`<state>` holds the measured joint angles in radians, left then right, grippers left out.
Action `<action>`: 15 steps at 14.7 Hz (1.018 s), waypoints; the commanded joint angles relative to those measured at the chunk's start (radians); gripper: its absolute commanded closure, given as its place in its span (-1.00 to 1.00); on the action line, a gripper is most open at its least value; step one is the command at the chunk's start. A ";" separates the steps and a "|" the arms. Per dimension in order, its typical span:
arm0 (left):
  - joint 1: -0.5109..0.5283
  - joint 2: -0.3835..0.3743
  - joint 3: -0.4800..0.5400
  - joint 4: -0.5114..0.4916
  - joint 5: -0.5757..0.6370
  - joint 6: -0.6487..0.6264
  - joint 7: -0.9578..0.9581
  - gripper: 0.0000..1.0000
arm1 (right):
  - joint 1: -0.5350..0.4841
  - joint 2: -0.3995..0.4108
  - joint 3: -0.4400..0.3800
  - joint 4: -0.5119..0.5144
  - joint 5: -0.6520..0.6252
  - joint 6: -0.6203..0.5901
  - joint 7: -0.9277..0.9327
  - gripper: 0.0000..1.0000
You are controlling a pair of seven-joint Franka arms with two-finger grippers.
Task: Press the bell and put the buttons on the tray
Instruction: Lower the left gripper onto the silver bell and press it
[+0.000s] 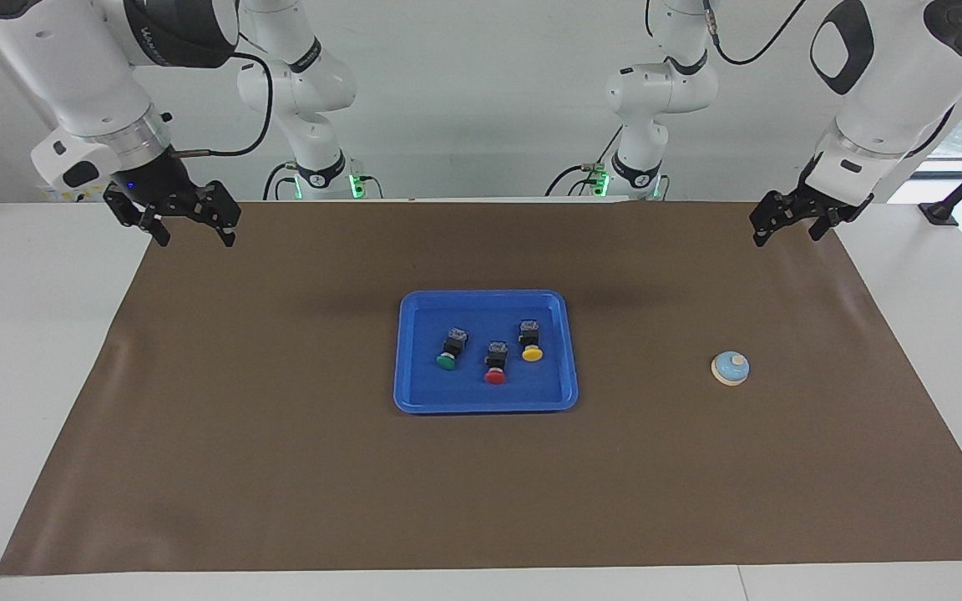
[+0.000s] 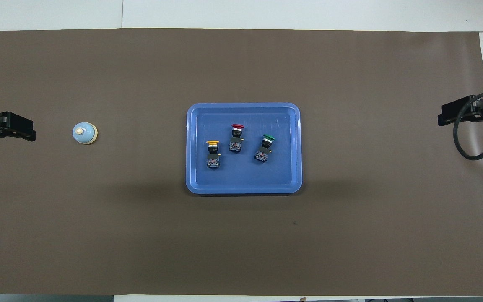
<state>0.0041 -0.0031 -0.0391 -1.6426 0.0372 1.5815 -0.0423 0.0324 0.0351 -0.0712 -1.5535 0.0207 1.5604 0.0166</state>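
All three buttons lie in the tray [image 1: 569, 351]: green button [image 1: 448, 351], red button [image 1: 495, 364], yellow button [image 1: 530, 343]. The bell [image 1: 730, 368] sits on the brown mat [image 1: 281, 467] toward my left arm's end. My left gripper [image 1: 784, 234] hangs over the mat's edge, jaws apart, empty. My right gripper [image 1: 194, 237] likewise, jaws apart, empty.

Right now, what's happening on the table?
Nothing is being handled. The green, red and yellow buttons all lie in the blue tray. The bell sits alone toward the left arm's end. The right gripper hangs open over the mat's side edge; the left gripper hangs empty over the opposite edge.
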 commanded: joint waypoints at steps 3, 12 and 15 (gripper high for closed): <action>-0.001 -0.026 0.008 -0.036 -0.010 0.018 -0.016 1.00 | -0.009 0.002 0.007 0.006 0.019 -0.025 -0.009 -1.00; 0.002 0.107 0.008 -0.141 -0.011 0.237 -0.004 1.00 | -0.009 -0.003 0.005 0.001 0.015 -0.045 -0.009 -1.00; 0.016 0.208 0.008 -0.192 -0.011 0.441 -0.002 1.00 | -0.009 -0.007 0.005 -0.010 0.013 -0.045 -0.012 -1.00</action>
<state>0.0086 0.1441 -0.0335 -1.8114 0.0371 1.9151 -0.0455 0.0324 0.0352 -0.0707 -1.5544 0.0219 1.5283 0.0166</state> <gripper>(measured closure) 0.991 0.000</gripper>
